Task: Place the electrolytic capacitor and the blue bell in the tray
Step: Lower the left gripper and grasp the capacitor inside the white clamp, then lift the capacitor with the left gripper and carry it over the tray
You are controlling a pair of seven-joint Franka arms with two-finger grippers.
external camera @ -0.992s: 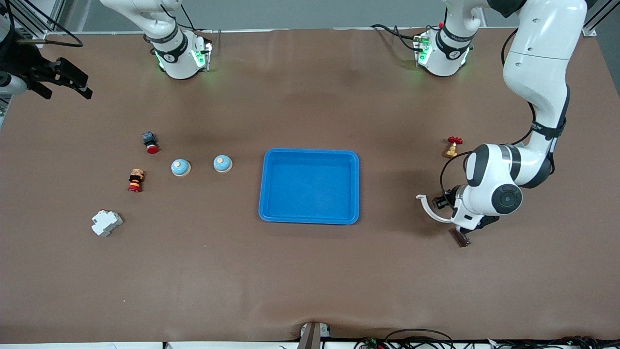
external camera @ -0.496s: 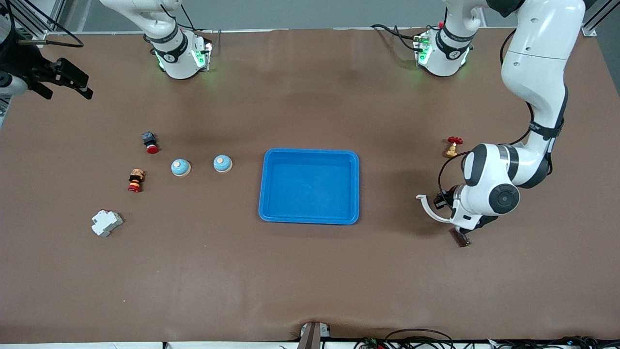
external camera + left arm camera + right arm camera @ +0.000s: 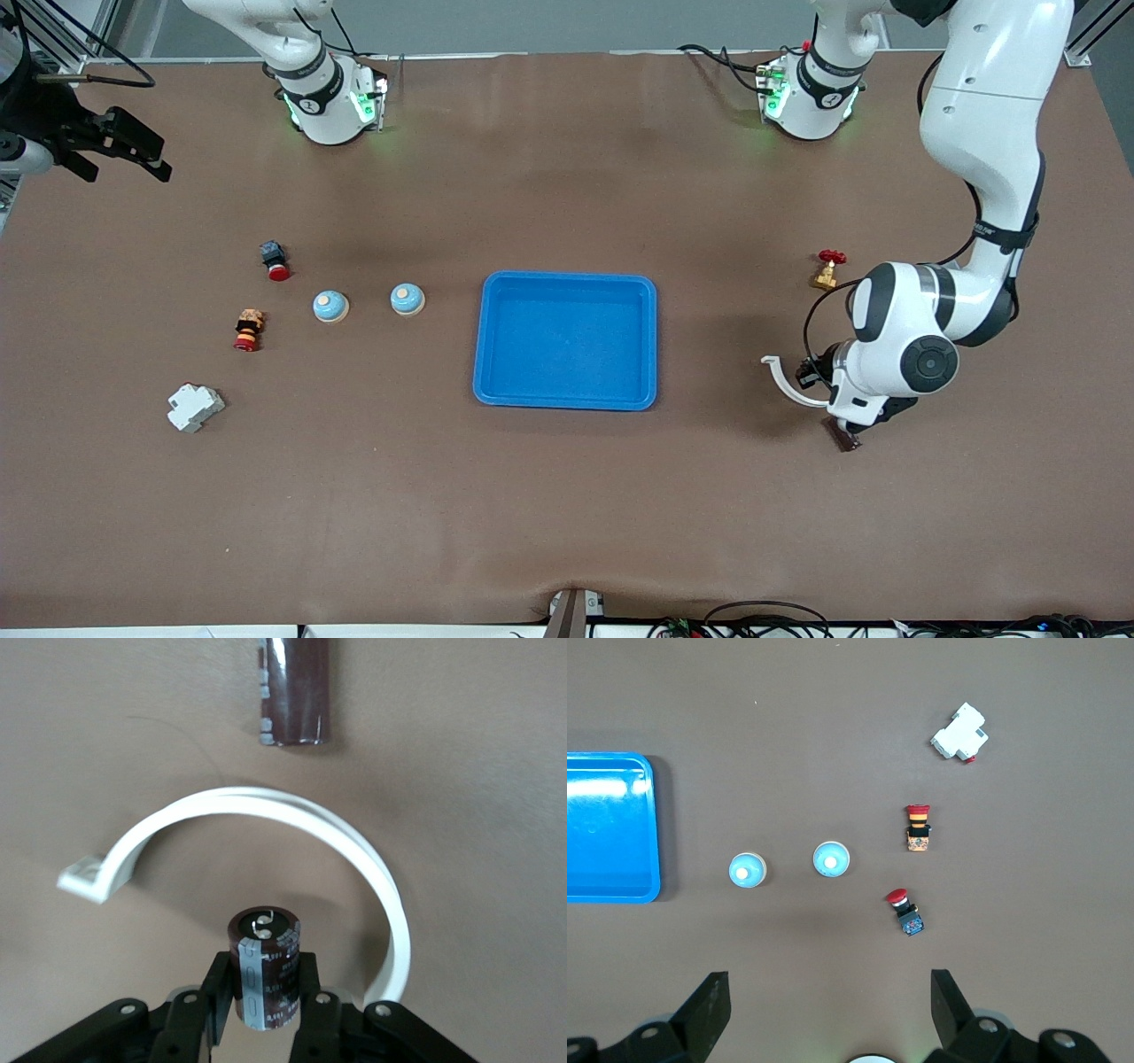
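The left gripper [image 3: 266, 988] has its fingers [image 3: 220, 983] closed tight on the electrolytic capacitor [image 3: 266, 961], low in the left wrist view, at the left arm's end of the worktop [image 3: 567, 496]. The tray [image 3: 567, 276] lies mid-frame in the front view, well apart from it. The fingers pinch a smooth round sleeve, so we judge it could twist or slip out on the way over. A white curved clip [image 3: 266, 806] arcs closely round the capacitor (a second capacitor [image 3: 292, 691] lies higher in the frame), and a low sweep might snag and drag it. The right gripper [image 3: 828, 1019] waits wide open, holding nothing. Two blue bells [image 3: 330, 306] [image 3: 407, 299] sit side by side in the middle band of the front view, so grasping one could nudge the other.
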